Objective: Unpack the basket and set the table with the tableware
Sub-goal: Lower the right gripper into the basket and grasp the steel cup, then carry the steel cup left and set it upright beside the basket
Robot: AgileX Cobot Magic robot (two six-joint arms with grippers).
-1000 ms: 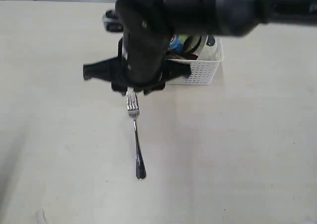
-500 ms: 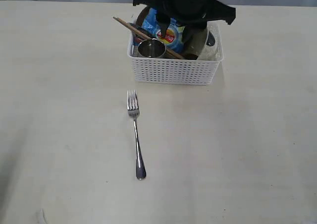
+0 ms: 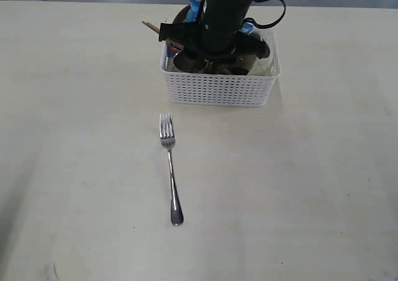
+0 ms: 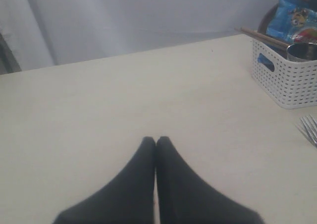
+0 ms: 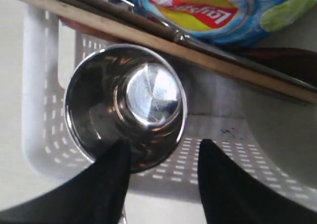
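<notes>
The white basket [image 3: 217, 89] stands at the table's [image 3: 298, 188] far middle. My right gripper [image 3: 205, 56] reaches down into it, open. In the right wrist view its fingers [image 5: 115, 159] straddle the rim of the upright steel cup [image 5: 126, 102], one over the cup's mouth, the other outside; the gripper [image 5: 165, 144] holds nothing. Two chopsticks [image 5: 163, 45] lie across the basket behind the cup. The steel fork [image 3: 170, 169] lies on the table in front of the basket. My left gripper [image 4: 156, 140] hovers shut and empty over bare table, out of the exterior view.
A blue crisp packet [image 5: 198, 6] leans in the basket behind the chopsticks. A reddish-brown plate edge [image 4: 270, 18] shows at the basket's back. The left wrist view also shows the basket [image 4: 285, 80] and fork tines [image 4: 309, 127]. A grey curtain backs the table.
My right arm has swung from above the fork's tines back over the basket and lowered its open gripper onto the steel cup. The fork has stayed put.
</notes>
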